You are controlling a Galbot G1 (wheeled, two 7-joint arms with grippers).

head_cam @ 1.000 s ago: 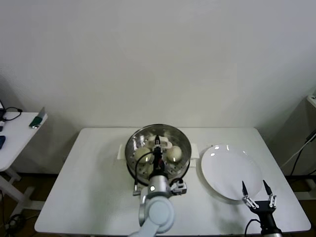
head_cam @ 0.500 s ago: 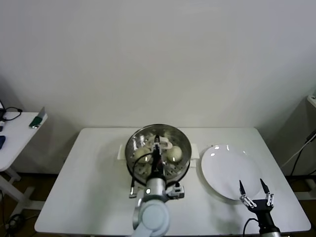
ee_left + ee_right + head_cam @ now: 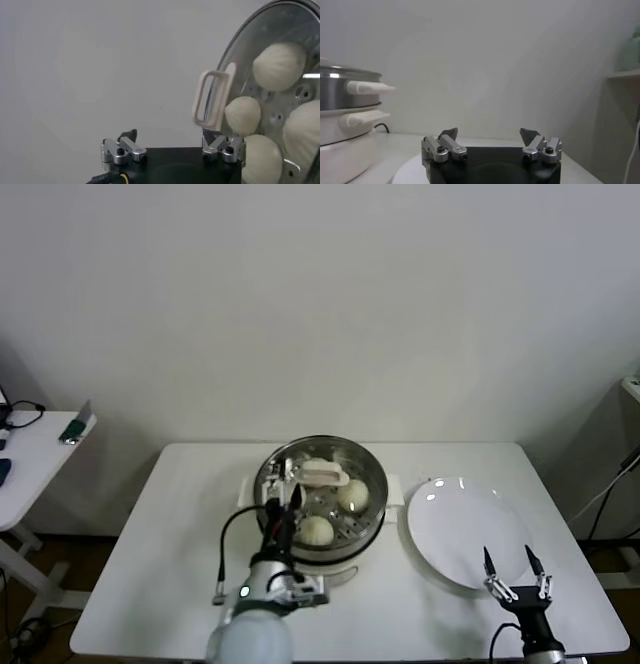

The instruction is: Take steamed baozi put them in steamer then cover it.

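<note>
**Four baozi in the steamer, lid on top**

Four steamed baozi point(image 3: 278, 65) show through the glass in the left wrist view, all lying on the perforated tray of the steamer point(image 3: 372, 474). From the head view only two can be made out clearly, one at about 3 o'clock in the pot and one at about 6 o'clock; the rest are hidden by the arm and the lid handle. One steamer stands at the middle of the white worktop point(image 3: 160, 544), toward its 12 o'clock edge, on a white base with small side handles.

One clear glass lid point(image 3: 260, 30) lies over the pot, its pale handle point(image 3: 322, 474) near the pot's 12 o'clock side. The left end effector point(image 3: 286, 502) hangs over the pot's 9 o'clock rim, in front of part of the tray; its fingers point(image 3: 222, 148) stand apart, holding nothing, with the lid handle just beyond one of them.

One flat white plate point(image 3: 468, 529) lies at 3 o'clock from the steamer, close to it but apart. The right end effector point(image 3: 513, 569) sits at the plate's 5 o'clock edge, its fingers point(image 3: 448, 144) spread wide and empty.

One small side table point(image 3: 30, 459) stands well off at 9 o'clock, carrying a few small items too small to identify.
</note>
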